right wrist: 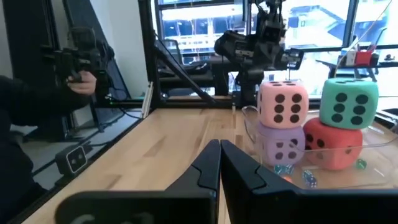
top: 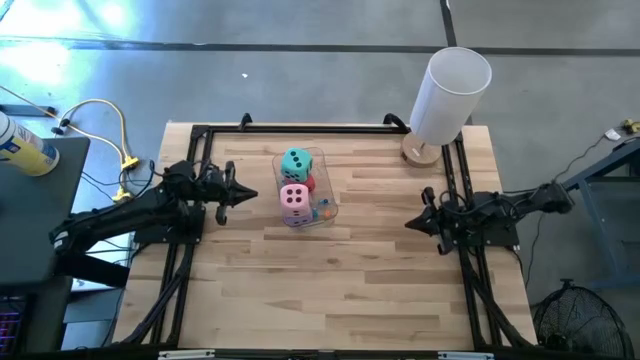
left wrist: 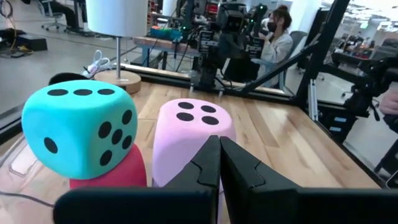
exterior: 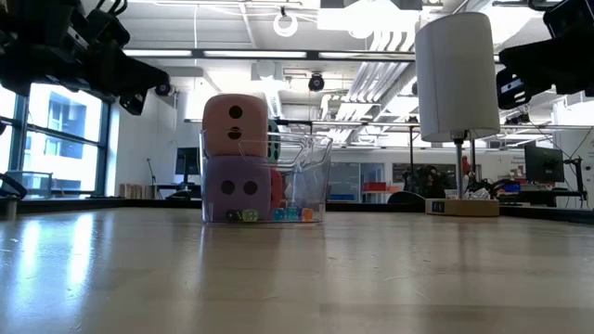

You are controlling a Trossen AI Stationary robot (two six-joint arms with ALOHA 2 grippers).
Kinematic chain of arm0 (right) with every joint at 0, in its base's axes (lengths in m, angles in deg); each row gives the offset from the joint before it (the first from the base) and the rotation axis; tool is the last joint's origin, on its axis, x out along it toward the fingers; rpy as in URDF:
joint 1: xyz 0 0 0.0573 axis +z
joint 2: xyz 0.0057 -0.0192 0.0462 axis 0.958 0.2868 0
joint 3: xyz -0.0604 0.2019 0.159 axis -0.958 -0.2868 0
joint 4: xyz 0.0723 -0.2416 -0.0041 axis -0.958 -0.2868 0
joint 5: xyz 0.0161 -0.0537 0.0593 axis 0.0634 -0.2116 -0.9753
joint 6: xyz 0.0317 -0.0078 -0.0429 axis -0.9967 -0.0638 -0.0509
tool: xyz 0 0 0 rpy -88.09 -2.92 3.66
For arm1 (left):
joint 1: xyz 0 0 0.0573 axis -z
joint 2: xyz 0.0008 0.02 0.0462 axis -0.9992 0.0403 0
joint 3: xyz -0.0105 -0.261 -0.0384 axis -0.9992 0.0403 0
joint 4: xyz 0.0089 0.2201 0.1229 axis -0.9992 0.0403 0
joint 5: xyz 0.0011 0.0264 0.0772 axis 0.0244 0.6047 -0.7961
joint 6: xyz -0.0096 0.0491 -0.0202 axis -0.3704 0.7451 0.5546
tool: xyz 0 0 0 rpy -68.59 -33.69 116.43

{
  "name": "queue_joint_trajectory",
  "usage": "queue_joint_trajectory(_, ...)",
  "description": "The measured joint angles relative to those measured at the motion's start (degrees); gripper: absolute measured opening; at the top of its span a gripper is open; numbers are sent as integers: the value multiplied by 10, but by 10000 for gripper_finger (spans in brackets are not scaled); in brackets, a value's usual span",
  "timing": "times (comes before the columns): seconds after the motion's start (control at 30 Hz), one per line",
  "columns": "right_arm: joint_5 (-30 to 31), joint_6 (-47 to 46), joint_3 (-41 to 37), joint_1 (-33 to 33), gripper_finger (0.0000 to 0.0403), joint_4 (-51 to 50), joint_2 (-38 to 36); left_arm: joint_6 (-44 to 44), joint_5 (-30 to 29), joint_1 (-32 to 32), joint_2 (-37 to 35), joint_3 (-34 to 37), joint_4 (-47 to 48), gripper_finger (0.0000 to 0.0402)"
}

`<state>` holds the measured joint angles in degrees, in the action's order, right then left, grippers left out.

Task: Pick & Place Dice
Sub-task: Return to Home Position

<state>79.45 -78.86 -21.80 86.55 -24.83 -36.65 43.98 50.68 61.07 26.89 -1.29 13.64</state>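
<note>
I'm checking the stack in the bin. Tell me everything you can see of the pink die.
The pink die is a soft, foam-like cube with rounded corners and dark pips, four on its top face. It sits upright on the purple die inside the transparent bin, rising above the rim, beside the teal die. Nothing grips it.

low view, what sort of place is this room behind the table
Probably a robotics lab or workshop: bare ceiling pipes, big industrial windows, and a person beside dark machinery in the left wrist view.
</note>
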Motion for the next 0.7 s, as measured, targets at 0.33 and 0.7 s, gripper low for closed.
queue_joint_trajectory(0.33, -9, 7, 0, -18, 2, -8, 0, -14, 5, 0, 0, 49, -77, 0)
queue_joint_trajectory(0.7, -1, 18, -1, -18, 2, -10, 5, -14, 60, 0, 0, 65, -89, 0)
